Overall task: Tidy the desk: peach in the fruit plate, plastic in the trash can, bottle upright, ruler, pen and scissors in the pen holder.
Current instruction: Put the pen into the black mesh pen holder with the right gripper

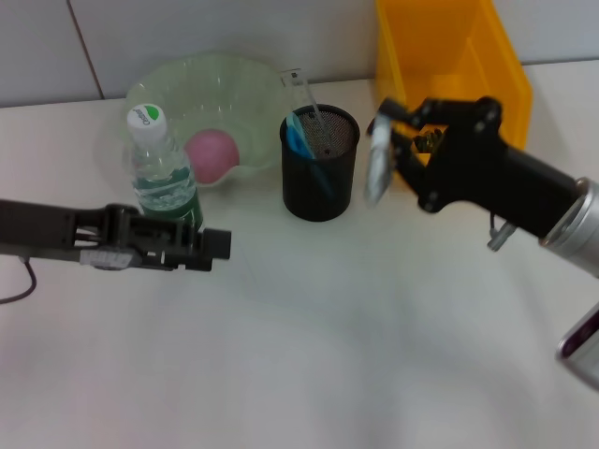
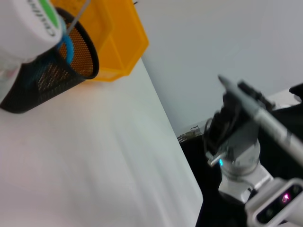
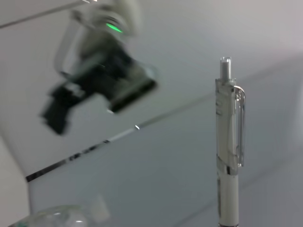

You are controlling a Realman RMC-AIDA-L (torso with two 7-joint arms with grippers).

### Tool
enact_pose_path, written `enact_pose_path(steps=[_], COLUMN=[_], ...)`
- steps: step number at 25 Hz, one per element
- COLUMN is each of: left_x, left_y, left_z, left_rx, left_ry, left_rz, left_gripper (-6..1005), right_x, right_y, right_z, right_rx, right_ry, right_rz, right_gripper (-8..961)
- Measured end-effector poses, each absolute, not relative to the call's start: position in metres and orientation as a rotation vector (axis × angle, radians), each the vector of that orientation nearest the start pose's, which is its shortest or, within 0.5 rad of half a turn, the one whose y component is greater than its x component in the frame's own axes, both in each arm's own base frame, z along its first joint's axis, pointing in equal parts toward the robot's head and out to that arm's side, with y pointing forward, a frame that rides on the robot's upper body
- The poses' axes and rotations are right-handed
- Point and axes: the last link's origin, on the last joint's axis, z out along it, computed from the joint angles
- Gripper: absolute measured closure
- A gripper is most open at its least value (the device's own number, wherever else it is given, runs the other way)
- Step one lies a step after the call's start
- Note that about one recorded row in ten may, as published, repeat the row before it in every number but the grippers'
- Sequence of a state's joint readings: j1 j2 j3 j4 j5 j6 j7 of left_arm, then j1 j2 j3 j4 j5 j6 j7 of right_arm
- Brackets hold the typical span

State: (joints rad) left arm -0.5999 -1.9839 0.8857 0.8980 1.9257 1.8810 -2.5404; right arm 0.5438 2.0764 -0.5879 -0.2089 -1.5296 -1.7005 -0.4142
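On the desk (image 1: 374, 355), lines run big to small.
Trash can (image 1: 449, 56): sat at the back right, behind the right arm.
Fruit plate (image 1: 201, 94): held the peach (image 1: 213, 154), back left.
Bottle (image 1: 161, 168): stood upright, left gripper (image 1: 220, 245) just in front of it; finger state could not be told.
Pen holder (image 1: 320, 164): mid-desk, already held the ruler (image 1: 301, 94) and a blue-handled item.
Right gripper (image 1: 386, 140): clenched on the pen (image 1: 377, 173), just right of the holder rim.
Pen axis: roughly vertical, holder lay to its left; right arm nearer.
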Motion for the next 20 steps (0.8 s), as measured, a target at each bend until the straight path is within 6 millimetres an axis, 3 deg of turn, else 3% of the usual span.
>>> enact_pose_path(steps=[3,4,6,8,10,13,14,18,19,20], left_x=[-0.203,-0.207,-0.209,-0.215,-0.215,-0.215,-0.212,-0.211,-0.21,-0.21], left_y=[0.322,0.318,0.316,0.31,0.308,0.306,0.302,0.3,0.298,0.298], left_z=[0.05,0.052,0.053,0.057,0.056,0.055,0.049,0.043,0.027,0.024], left_rx=[-2.803,-2.829,-2.845,-2.872,-2.886,-2.897,-2.938,-2.966,-3.038,-3.044], left_ry=[-1.749,-1.681,-1.632,-1.434,-1.363,-1.308,-1.143,-1.064,-0.96,-0.955], left_rz=[-0.564,-0.568,-0.574,-0.598,-0.607,-0.612,-0.622,-0.618,-0.568,-0.557], left_gripper=[373,373,373,373,373,373,373,374,374,374], right_x=[0.241,0.243,0.243,0.243,0.242,0.241,0.239,0.235,0.234,0.234], right_y=[0.318,0.324,0.328,0.343,0.349,0.352,0.357,0.361,0.362,0.362], right_z=[-0.003,-0.001,-0.001,-0.009,-0.014,-0.018,-0.025,-0.035,-0.04,-0.04], right_rx=[-1.853,-1.886,-1.898,-1.957,-1.991,-2.007,-2.04,-2.084,-2.102,-2.102], right_ry=[-0.771,-0.636,-0.576,-0.327,-0.223,-0.178,-0.094,0.025,0.091,0.091], right_rz=[0.697,0.741,0.761,0.816,0.837,0.844,0.858,0.893,0.909,0.909], right_gripper=[821,821,821,821,821,821,821,821,821,821])
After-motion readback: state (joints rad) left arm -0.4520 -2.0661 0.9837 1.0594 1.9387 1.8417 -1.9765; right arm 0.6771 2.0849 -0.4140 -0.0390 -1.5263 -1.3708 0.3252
